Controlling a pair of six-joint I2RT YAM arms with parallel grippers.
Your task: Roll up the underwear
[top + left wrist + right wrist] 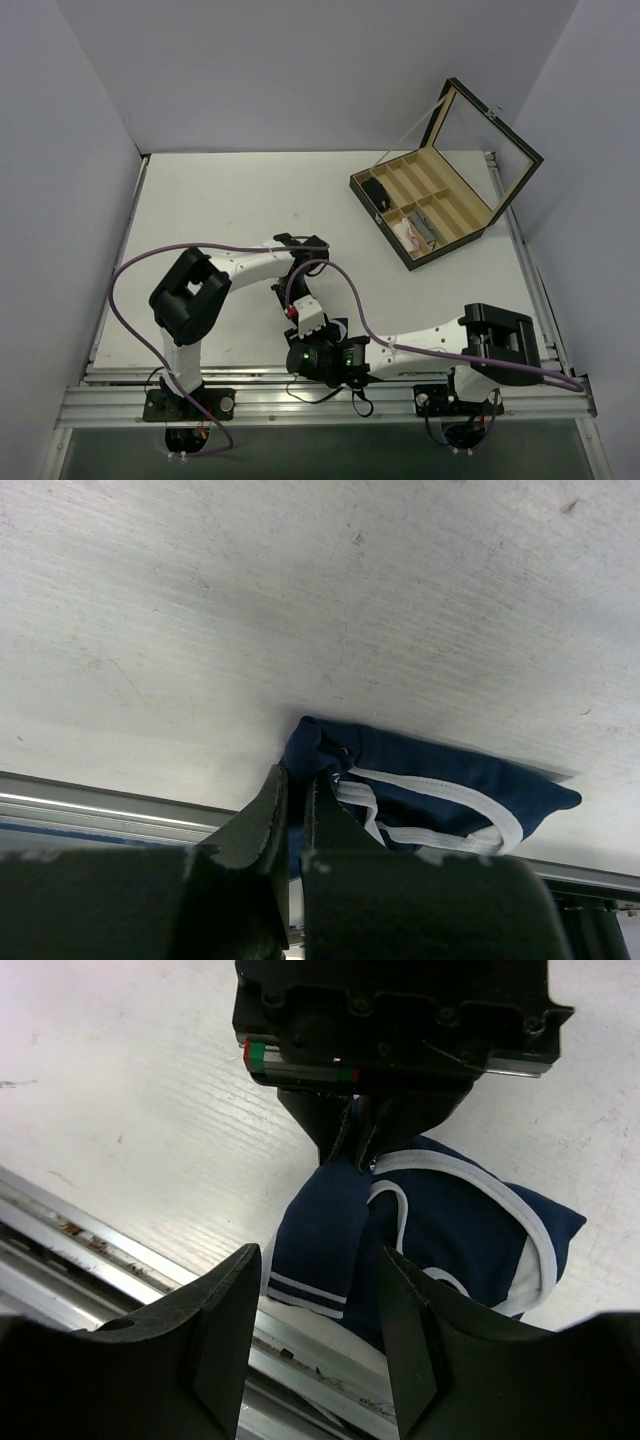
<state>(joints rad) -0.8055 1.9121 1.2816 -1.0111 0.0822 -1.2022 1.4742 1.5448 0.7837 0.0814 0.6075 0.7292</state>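
Observation:
The underwear [440, 780], dark navy with white trim, lies bunched on the white table by its near edge. It also shows in the right wrist view [450, 1230]. My left gripper [297, 785] is shut on a fold at the garment's left end and holds that strip slightly raised. It appears from outside in the right wrist view [355, 1150]. My right gripper [318, 1310] is open, one finger on each side of the hanging navy strip, touching nothing. In the top view both grippers [315, 340] meet at the front centre and hide the garment.
A wooden divided box [425, 205] with a raised glass lid [490, 130] stands at the back right, holding a white-and-pink bundle [412, 233] and a small black item [378, 190]. The aluminium rail [100, 1245] runs along the table's near edge, just beside the garment.

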